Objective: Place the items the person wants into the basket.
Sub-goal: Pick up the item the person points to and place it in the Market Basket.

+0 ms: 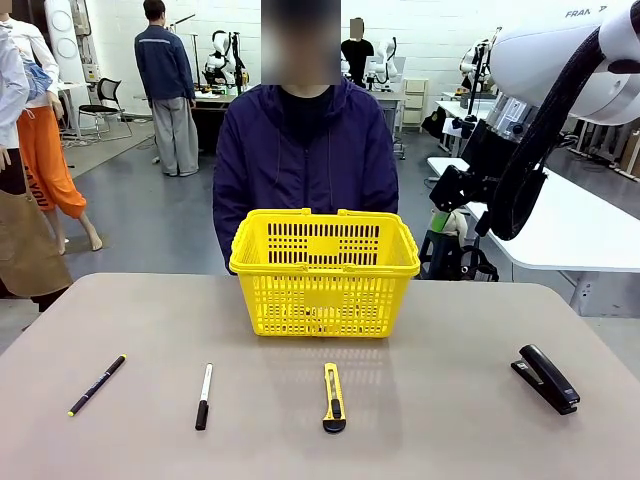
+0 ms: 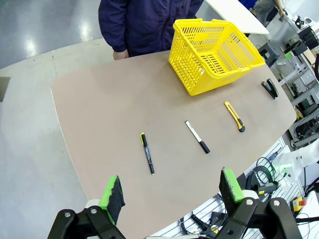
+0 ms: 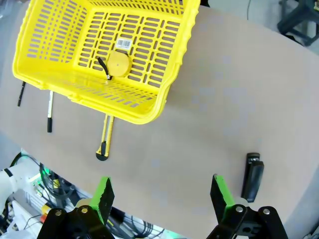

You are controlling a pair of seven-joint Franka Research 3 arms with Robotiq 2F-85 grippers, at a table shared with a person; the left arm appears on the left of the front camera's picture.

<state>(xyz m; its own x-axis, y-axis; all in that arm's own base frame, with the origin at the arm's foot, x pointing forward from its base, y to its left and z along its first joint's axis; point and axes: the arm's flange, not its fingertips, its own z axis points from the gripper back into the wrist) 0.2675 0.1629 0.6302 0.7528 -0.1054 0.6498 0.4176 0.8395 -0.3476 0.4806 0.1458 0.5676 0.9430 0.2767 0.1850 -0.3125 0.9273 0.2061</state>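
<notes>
From the front, the slotted yellow plastic basket (image 1: pixel 325 272) sits far-centre before the person (image 1: pixel 305 150), with the slim utility knife (image 1: pixel 333 397) nearer and the black stapler (image 1: pixel 546 378) to the right; the left wrist view shows the left gripper (image 2: pixel 171 183) spread wide, empty; the right wrist view shows the right gripper (image 3: pixel 162 185) agape too, and a round yellow tape measure (image 3: pixel 118 63) on the basket's floor by a barcode sticker (image 3: pixel 124 44).

You can read very little here. Up and to the right of the basket (image 1: pixel 324 270), the white shell of the right arm (image 1: pixel 550 60) carries the grey letters "FRANK", just below the picture's top edge. On the basket's floor you see a white sticker (image 3: pixel 124 44) with a barcode (its bars and digits are too small to read). The thin black pen (image 2: pixel 147 159), left of the basket, has print along its barrel, also too small for you to make out.
</notes>
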